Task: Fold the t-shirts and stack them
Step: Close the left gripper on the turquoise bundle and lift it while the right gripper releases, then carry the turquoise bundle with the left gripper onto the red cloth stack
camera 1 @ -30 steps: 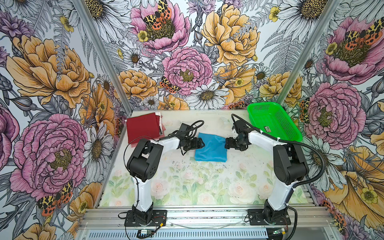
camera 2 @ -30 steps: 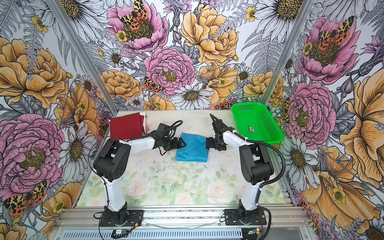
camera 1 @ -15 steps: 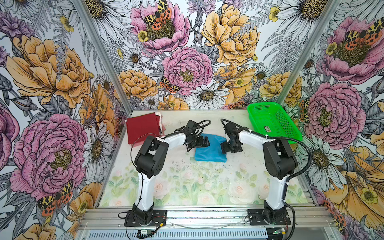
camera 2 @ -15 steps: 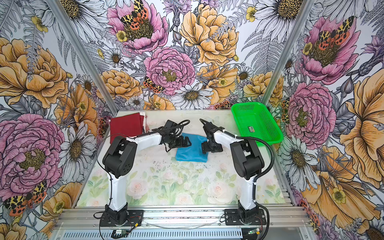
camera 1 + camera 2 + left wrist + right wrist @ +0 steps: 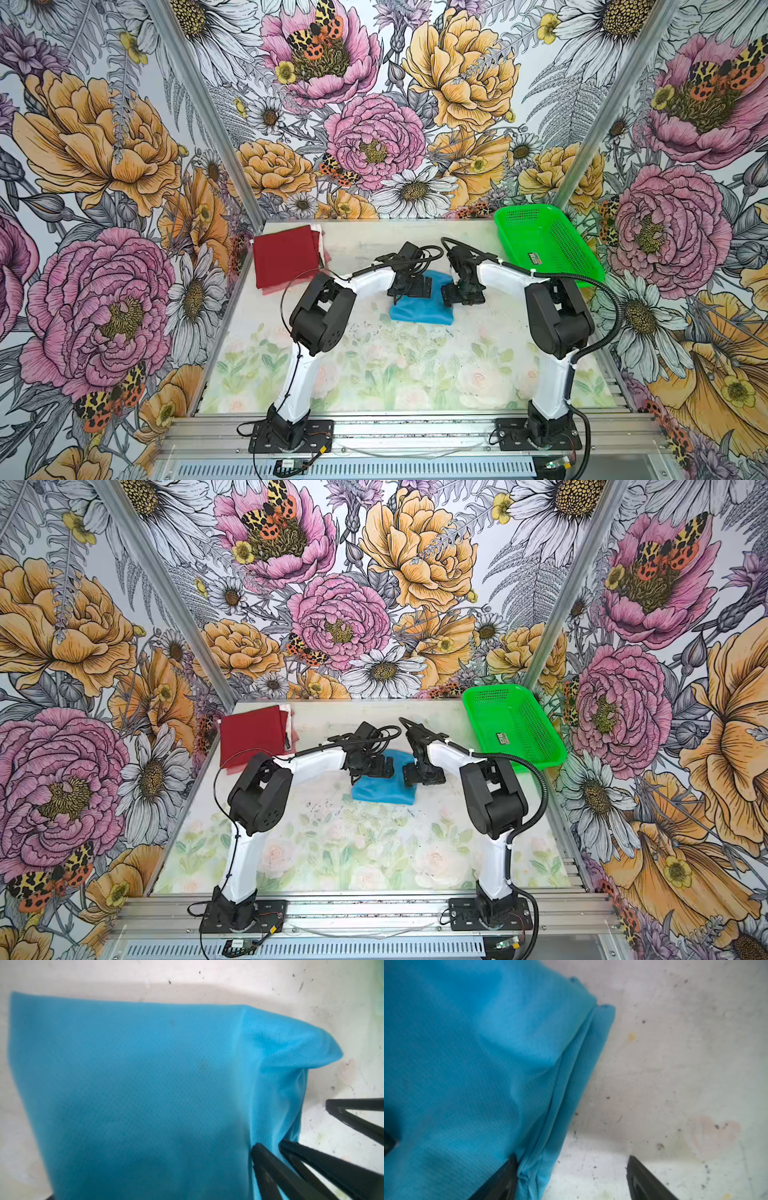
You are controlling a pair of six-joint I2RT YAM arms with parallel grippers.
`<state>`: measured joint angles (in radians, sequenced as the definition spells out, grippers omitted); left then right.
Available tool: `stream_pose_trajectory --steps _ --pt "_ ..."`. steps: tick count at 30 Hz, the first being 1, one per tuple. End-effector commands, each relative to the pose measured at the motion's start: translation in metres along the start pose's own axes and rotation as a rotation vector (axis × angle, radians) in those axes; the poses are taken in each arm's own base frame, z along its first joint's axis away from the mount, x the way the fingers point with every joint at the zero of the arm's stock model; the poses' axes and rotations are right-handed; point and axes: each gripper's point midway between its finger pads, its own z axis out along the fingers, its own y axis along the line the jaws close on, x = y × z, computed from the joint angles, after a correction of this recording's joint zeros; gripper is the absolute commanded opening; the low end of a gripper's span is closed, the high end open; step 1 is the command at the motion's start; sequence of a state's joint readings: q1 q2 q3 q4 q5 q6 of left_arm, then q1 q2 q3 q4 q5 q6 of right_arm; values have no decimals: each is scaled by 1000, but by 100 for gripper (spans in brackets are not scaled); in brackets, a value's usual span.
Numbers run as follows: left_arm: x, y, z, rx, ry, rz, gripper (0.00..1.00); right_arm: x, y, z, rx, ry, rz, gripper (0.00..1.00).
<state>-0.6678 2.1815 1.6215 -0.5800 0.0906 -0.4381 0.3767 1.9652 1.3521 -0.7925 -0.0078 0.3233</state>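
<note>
Mid-frame, the sky-blue t-shirt (image 5: 419,311) shows a fine dotted mesh weave. At upper left the maroon t-shirt (image 5: 282,257) is a dark red, with white and pinkish shirts (image 5: 320,239) edging it. The basket (image 5: 540,216) at upper right is vivid green and perforated. The counter (image 5: 395,374) carries a faded pastel flower print, and the walls (image 5: 374,137) bloom pink, orange and white.

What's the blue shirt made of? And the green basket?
Blue t-shirt: looks like thin, matte sports-mesh fabric; tiny dotted holes and soft folds show. Green basket: probably stiff, slightly shiny plastic, with neat rows of holes.
</note>
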Motion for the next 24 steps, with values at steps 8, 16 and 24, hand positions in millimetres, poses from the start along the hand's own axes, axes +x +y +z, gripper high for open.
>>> stream_pose_trajectory --steps 8,16,24 --pt "120 26 70 -172 319 -96 30 3 12 7 -32 21 -14 83" --pt "97 55 48 -253 202 -82 0 -12 16 -43 -117 -103 32 83" --pt "37 107 -12 -395 113 58 0 -18 10 -139 -221 -328 57 86"
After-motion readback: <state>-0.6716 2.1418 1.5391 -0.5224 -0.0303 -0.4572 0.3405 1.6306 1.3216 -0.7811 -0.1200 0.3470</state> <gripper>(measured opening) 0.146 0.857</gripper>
